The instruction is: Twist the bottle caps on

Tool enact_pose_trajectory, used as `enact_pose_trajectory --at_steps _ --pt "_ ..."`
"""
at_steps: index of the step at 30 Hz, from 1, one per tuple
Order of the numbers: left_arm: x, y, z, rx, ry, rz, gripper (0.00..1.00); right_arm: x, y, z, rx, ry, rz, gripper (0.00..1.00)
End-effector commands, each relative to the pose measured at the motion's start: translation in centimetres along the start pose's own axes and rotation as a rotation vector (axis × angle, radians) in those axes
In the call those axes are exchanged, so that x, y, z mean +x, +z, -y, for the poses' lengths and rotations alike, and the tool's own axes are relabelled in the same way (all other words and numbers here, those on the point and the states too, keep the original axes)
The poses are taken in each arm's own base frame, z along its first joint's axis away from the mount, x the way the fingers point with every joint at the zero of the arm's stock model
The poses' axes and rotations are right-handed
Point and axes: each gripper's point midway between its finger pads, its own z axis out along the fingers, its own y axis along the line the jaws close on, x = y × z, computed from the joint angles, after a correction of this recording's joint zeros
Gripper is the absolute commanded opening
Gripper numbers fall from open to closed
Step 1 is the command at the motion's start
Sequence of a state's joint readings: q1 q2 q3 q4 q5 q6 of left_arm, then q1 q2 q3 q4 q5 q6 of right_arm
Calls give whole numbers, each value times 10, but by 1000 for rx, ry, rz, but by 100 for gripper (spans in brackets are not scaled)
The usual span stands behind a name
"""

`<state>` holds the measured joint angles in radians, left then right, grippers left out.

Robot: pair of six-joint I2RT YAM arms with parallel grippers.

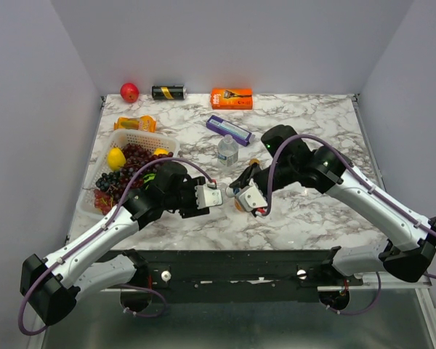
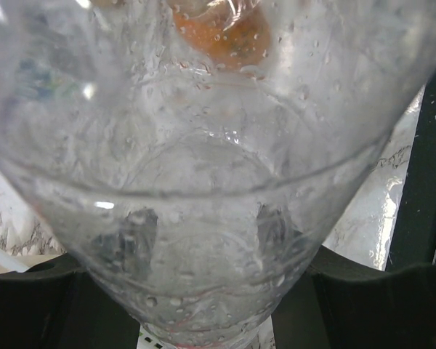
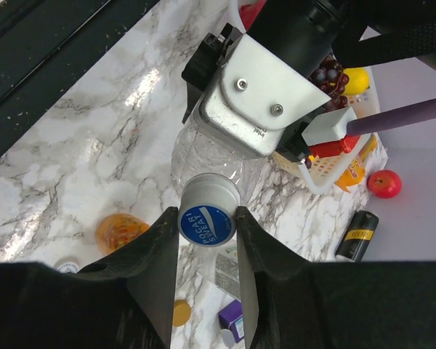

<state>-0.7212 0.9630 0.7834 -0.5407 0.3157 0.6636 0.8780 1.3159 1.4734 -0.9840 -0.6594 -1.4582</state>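
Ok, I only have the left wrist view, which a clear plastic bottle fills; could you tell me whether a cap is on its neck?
Observer: Yes, a round blue plastic cap sits on the neck of the clear plastic bottle, clamped between the right tool's fingers.
Operator: Thank you. How is the bottle being held?
Observer: The left tool grips its body, with the neck pointing at the right tool.
Operator: And the orange blur I see through it?
Observer: Probably the short orange plastic bottle resting on the marble table just beyond.
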Motion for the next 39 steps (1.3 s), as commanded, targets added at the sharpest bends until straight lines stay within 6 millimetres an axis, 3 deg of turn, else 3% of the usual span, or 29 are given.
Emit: enact_pose_trajectory --at_steps 1,2,3,5,6,7,10,11,12,14,18,20,21,23,30,32,34,35,36,38,39 --pt "-17 1 -8 -21 -10 68 0 -25 4 10 37 -37 105 41" --pt "-17 2 -8 -22 -14 67 0 -27 3 11 43 -42 118 42" --pt "-16 2 -8 -23 -16 66 0 -28 3 12 47 -22 121 30" --pt "-16 2 -20 -95 -53 61 0 -29 6 19 44 47 130 18" --pt "-14 2 -27 -132 -67 56 0 -27 10 20 35 179 129 13" --pt "-14 1 -32 -165 -75 54 0 -33 3 35 66 229 133 11" --pt "-17 -8 -63 -340 -125 62 0 -18 10 55 107 531 101 10" --pt "-20 -22 -87 -483 -146 67 0 -9 11 69 168 590 87 8" --pt "-19 -28 -99 -558 -172 74 0 -4 15 71 186 743 89 2" --pt "-28 -51 -125 -740 -247 141 0 5 13 84 241 850 97 1" --pt "-23 -94 -154 -1019 -315 146 0 19 16 97 285 1146 98 0" --pt "-23 -104 -161 -1085 -316 142 0 39 15 102 317 1292 87 0" --pt "-21 -107 -163 -1106 -317 130 0 42 13 105 332 1420 106 1" --pt "-16 -113 -165 -1142 -305 98 0 69 7 107 388 1573 90 0" --pt "4 -125 -167 -1243 -213 -34 0 93 0 120 498 1703 56 0" --pt "-3 -130 -171 -1257 -120 -34 0 92 -3 126 506 1723 76 0" --pt "-4 -127 -169 -1220 101 -116 0 90 -5 128 499 1742 98 1" --pt "-23 -148 -175 -1321 146 -19 0 91 -6 129 494 1752 108 0" --pt "-19 -134 -164 -1293 281 -18 0 89 -4 128 473 1762 123 0" --pt "-39 -147 -154 -1365 569 -10 0 91 -6 129 469 1781 141 0" --pt "-33 -129 -139 -1320 680 4 0 91 -4 126 440 1798 154 1"
